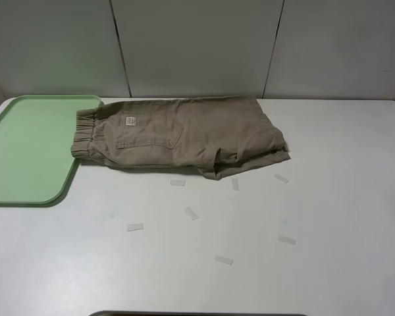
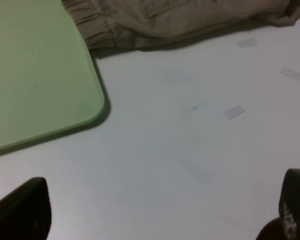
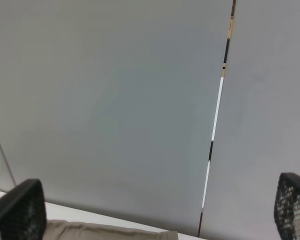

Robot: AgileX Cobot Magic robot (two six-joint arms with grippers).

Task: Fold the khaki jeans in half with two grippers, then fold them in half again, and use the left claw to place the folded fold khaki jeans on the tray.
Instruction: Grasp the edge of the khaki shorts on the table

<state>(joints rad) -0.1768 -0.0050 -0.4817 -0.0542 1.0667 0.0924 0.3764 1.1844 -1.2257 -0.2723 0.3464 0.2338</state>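
Your left claw (image 2: pixel 160 210) and right gripper (image 3: pixel 155 210) hang spread, empty. At nine o'clock the khaki jeans (image 1: pixel 184 135) overlap the tray (image 1: pixel 26 148) — folding could drag it.

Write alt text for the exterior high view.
Folded khaki jeans lie on a white table, with the waistband meeting the right edge of an empty mint-green tray. Small pale tape strips are scattered on the table in front of them.
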